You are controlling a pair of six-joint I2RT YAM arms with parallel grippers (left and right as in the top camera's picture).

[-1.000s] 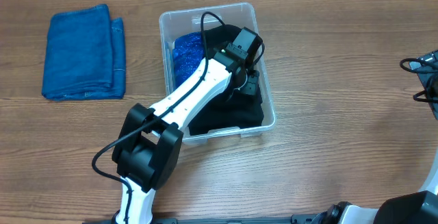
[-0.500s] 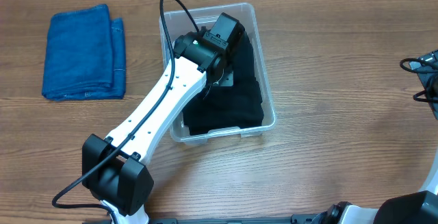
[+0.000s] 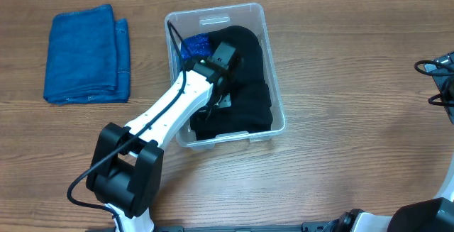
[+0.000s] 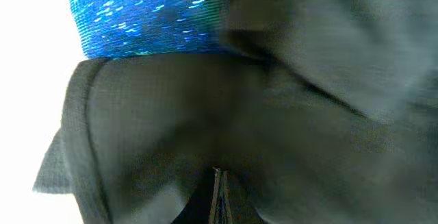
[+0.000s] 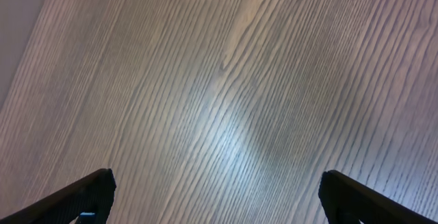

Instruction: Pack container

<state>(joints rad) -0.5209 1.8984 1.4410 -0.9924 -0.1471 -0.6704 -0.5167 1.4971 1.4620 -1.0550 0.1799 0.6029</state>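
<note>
1. Left wrist view: the left tool (image 4: 217, 191) is clenched, its two fingers meeting in a thin seam at the bottom centre of the frame. The tips press into a soft black fabric cloth (image 4: 205, 128), and creases in the cloth run toward them. Whether a fold is caught between the fingers cannot be told.
2. Above the black cloth, in the upper left of that frame, lies a bright blue cloth with glittering flecks (image 4: 147, 15), its lower edge tucked under the black one.
3. In the overhead view both cloths lie inside the clear transparent rectangular plastic container (image 3: 275, 76), which stands on the bench in the upper middle of the frame. The black cloth fills most of it, and the blue glittering one shows only near the upper left corner.
4. The white left arm (image 3: 170, 108) reaches from the lower left of the frame up over the container's left wall.
5. A folded blue towel (image 3: 86, 53) lies on the brown wood-grain bench (image 3: 355, 69) in the upper left of the frame, well apart from the container.
6. Black cables (image 3: 436, 76) sit at the right edge.
7. In the right wrist view the right tool (image 5: 219, 200) is released, its fingers spread to the lower corners of the frame above bare bench.
</note>
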